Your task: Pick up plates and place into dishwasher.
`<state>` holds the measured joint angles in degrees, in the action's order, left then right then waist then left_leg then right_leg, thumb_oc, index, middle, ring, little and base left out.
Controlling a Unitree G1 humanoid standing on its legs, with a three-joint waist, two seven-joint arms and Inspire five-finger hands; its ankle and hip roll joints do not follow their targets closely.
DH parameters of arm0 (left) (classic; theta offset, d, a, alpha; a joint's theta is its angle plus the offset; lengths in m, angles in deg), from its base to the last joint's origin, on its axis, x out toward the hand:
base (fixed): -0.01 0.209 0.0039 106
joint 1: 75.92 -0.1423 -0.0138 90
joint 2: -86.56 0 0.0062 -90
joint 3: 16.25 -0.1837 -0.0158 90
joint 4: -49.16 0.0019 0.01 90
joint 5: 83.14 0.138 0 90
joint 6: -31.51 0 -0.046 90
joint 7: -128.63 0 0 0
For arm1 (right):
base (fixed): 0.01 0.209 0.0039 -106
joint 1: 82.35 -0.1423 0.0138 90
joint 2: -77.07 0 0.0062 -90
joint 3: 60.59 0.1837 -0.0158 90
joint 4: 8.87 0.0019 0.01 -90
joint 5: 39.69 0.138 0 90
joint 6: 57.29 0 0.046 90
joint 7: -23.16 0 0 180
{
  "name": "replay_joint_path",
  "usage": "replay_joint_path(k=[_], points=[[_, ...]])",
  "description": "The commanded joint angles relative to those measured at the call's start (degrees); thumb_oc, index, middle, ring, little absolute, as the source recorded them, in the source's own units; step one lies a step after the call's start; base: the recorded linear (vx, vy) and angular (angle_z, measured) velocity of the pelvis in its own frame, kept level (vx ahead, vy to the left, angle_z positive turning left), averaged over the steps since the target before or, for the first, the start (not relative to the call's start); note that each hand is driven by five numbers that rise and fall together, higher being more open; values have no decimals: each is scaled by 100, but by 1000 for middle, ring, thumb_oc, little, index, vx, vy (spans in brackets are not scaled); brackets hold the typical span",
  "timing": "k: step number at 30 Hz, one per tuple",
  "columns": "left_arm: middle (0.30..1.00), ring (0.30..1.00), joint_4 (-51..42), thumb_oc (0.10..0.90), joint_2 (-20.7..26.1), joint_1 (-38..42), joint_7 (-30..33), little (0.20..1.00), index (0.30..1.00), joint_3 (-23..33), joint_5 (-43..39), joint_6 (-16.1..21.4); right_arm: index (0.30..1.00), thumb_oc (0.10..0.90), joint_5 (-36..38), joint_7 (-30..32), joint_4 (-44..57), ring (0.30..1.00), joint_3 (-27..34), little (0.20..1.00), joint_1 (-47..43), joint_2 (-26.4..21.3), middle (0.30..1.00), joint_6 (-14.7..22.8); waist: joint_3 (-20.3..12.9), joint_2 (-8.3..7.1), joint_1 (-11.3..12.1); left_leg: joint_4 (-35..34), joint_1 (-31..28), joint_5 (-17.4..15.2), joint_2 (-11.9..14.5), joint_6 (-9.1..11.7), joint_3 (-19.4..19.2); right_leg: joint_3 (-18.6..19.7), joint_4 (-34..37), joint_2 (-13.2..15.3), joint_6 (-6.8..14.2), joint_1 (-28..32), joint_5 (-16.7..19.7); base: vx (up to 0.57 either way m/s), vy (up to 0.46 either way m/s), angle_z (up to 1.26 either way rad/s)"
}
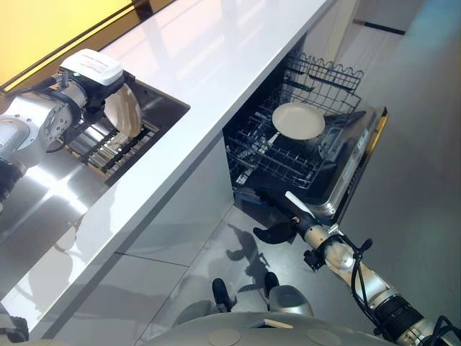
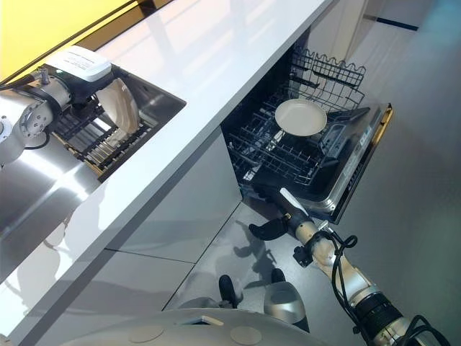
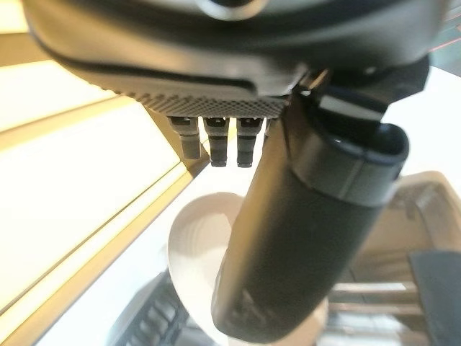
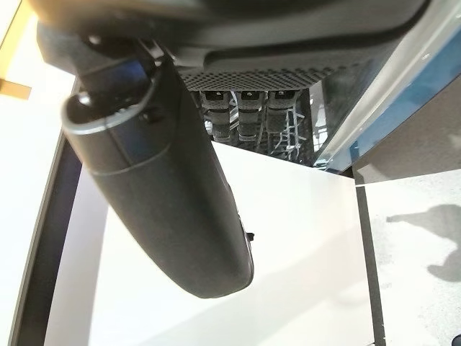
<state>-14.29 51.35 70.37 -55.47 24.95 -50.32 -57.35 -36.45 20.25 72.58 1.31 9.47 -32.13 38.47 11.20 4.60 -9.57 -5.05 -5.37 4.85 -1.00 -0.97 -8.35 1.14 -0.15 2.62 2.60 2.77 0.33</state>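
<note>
Sink rack (image 1: pixel 119 148): plate (image 1: pixel 124 109) at left robot hand (image 3: pixel 302 216).

The left hand (image 3: pixel 302 238) hovers over a white plate (image 3: pixel 198 238), thumb across it.

White glossy countertop (image 1: pixel 216 65) ran diagonally from near left to far right, reflecting soft light. Yellow wall (image 1: pixel 43 29) lay at far left. White cabinet fronts (image 1: pixel 180 209) stood below; grey floor (image 1: pixel 425 166) lay at right.
</note>
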Motion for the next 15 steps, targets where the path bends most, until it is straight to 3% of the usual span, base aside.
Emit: replay_joint_path(k=[1,8,15], points=[[900,900,744,800,103,1362,818,900,900,52,300,-567,900,800,202,83,582,900,-132,900,-203,-274,900,446,-374,-42,-82,431,-3,-933,-358,-150,-48,-77,-620,-83,501,-363,-282,82,20,-14],[900,900,1032,800,-178,1133,1213,900,900,260,600,-870,900,800,188,126,564,900,-177,900,-138,-287,900,476,-270,-54,-188,464,99,-942,-374,-191,-107,41,-765,-89,514,-580,-256,43,17,-11],[900,900,1201,800,-446,1023,564,900,900,129,1129,-1150,900,800,193,211,552,900,-212,900,-243,-351,900,487,-109,-37,-265,559,271,-957,-409,-214,-138,145,-878,-72,540,-801,-220,5,24,-13]])
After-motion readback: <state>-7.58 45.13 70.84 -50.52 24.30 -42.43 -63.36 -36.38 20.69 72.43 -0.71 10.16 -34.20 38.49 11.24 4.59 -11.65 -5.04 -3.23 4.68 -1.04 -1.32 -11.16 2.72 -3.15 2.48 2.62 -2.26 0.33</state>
